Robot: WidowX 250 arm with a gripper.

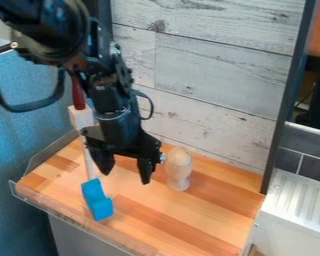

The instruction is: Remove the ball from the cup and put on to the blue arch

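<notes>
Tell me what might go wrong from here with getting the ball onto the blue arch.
The pincer hangs open close beside the upright, narrow cup, so a sideways move could knock it over. The ball sits in the cup's mouth, so a low grip might catch the rim and lift both. The arch lies near the edge of the tabletop, so a ball that slips off it could roll over.

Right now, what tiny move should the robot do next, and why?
I'd probably shift the open gripper sideways until it is over the ball. The ball sits in the top of the cup, and the gripper hangs off to one side, holding nothing.
</notes>
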